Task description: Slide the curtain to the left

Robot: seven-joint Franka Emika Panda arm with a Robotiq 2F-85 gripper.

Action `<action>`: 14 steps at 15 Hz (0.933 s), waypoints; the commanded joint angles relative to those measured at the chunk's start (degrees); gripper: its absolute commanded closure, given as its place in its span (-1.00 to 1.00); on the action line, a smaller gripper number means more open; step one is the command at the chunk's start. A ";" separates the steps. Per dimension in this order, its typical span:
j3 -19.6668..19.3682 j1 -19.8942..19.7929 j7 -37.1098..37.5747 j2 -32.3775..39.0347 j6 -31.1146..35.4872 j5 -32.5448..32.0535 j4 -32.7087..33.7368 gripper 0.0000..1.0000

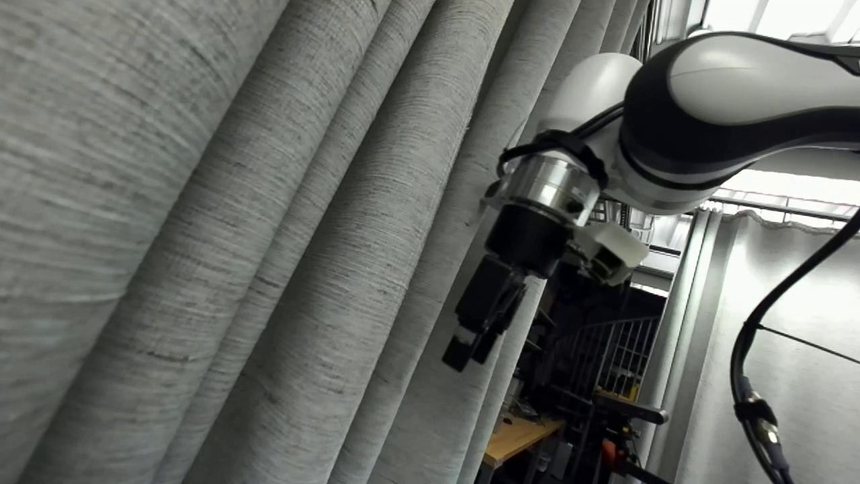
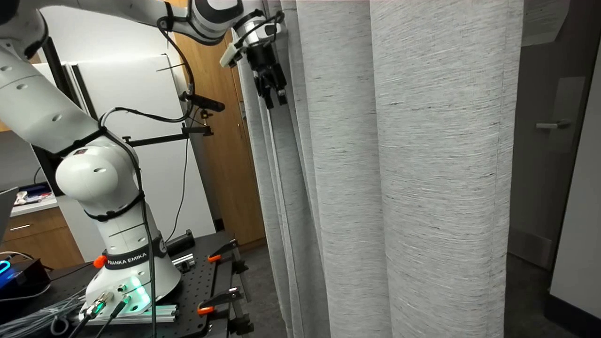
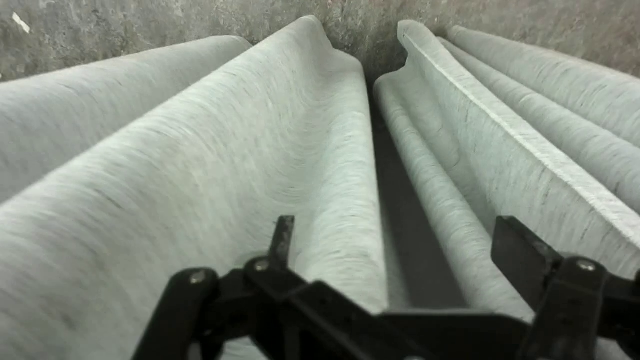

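The curtain is a very large light-grey woven drape with deep long folds. It hangs beside the arm, and its broad folds also show in an exterior view. My gripper is black and points down close to the curtain; it also shows near the top in an exterior view. In the wrist view the gripper's fingers stand wide apart and empty. Curtain folds run below and between the fingers, with a dark gap in the middle. I cannot tell whether a finger touches the fabric.
The robot base stands on a black perforated table with orange-tipped clamps. A camera on a bracket stands between arm and curtain. A wooden cabinet is behind. Beyond the curtain is a door. Another curtain hangs farther back. Grey floor lies below.
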 commanded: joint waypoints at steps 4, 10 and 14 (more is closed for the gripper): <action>-8.20 -7.92 -0.46 -19.44 -5.70 0.61 -7.20 -1.00; -16.71 -16.48 -2.54 -26.25 -7.44 -2.02 -5.79 -1.00; -23.99 -19.83 -8.54 -25.50 -5.05 -4.78 -2.42 -1.00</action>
